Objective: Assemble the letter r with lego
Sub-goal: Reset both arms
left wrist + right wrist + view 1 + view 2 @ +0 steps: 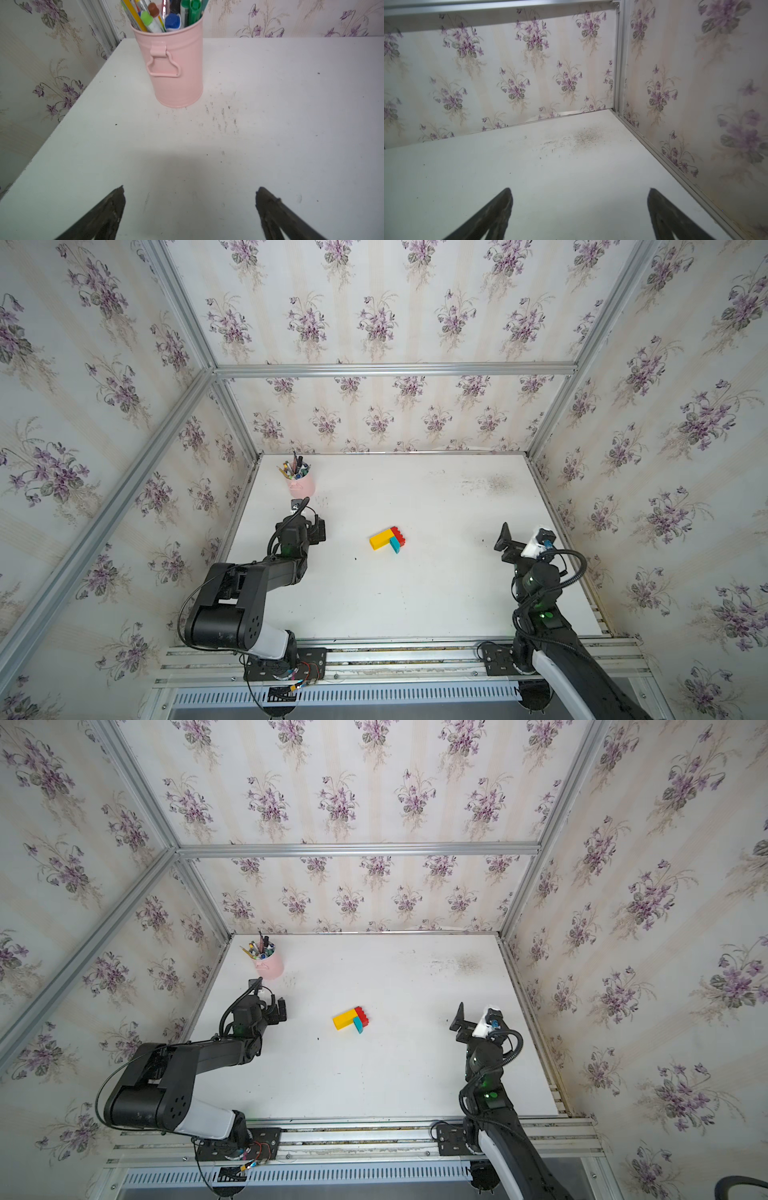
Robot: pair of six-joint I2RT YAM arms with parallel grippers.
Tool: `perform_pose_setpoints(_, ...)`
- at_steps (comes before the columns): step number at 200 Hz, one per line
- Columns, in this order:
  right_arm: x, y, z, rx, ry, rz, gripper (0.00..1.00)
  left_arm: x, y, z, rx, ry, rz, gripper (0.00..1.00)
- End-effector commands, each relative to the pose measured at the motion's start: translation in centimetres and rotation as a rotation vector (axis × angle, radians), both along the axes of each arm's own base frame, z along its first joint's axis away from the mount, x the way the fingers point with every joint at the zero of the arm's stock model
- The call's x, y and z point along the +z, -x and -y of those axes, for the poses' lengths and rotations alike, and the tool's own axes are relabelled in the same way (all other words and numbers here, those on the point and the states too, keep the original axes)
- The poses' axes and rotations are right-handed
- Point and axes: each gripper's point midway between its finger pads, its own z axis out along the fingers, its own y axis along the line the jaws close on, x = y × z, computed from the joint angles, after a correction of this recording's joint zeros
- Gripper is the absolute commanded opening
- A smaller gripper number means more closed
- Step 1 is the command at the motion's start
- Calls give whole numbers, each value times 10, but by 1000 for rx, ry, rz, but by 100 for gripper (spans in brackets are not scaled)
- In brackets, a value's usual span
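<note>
Risk is looking low, judging from how things are lying: on the white table [415,605] the letter r [386,539] is sitting assembled near the middle, so the task is appearing finished. The left gripper [190,193] is hanging with its jaws spread wide and holding nothing, and it is facing the pink pen bucket [187,72] close ahead. A careless forward swing would be tipping that bucket and spilling its pens [166,18]. The right gripper [580,193] is likewise gaping empty, pointing toward the far corner, and both grippers are standing well apart from the letter. Any sweep back across the centre would be risking a knock on it, and the teal brick [395,546], jutting sideways, is looking like the piece likeliest to pop off. Counting is giving one table, two grippers, one pen bucket with several pens, and one letter. The letter is made of one yellow bar [380,540], whose seams are too small to make out, one red brick [398,533] at its end, and one teal brick. No loose bricks are showing.
</note>
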Motion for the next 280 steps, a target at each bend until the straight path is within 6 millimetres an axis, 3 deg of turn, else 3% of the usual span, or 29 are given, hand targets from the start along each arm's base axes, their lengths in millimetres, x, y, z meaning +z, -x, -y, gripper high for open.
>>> perform_pose_setpoints(1,30,-26,-12,61,30,76,100,11,-6,2,-13,6,53,100)
perform_pose_setpoints(19,10,-37,-14,72,17,60,100,11,-6,2,-13,9,46,100)
perform_pose_setpoints(57,-32,-36,-9,80,10,1,100,11,-6,2,-14,8,49,100)
perform_pose_setpoints(95,-33,-39,-11,102,39,38,100,11,-6,2,-13,9,47,100)
perform_pose_setpoints(110,-48,-51,-15,126,43,5,100,10,-7,2,-15,8,44,100)
perform_pose_setpoints(118,-47,-58,-15,122,55,15,100,11,-6,2,-14,10,46,100)
perform_pose_setpoints(128,-63,-69,-17,131,45,-102,100,11,-6,2,-14,11,45,100)
perform_pose_setpoints(280,-63,-75,-12,142,15,-101,100,11,-6,2,-16,11,47,100)
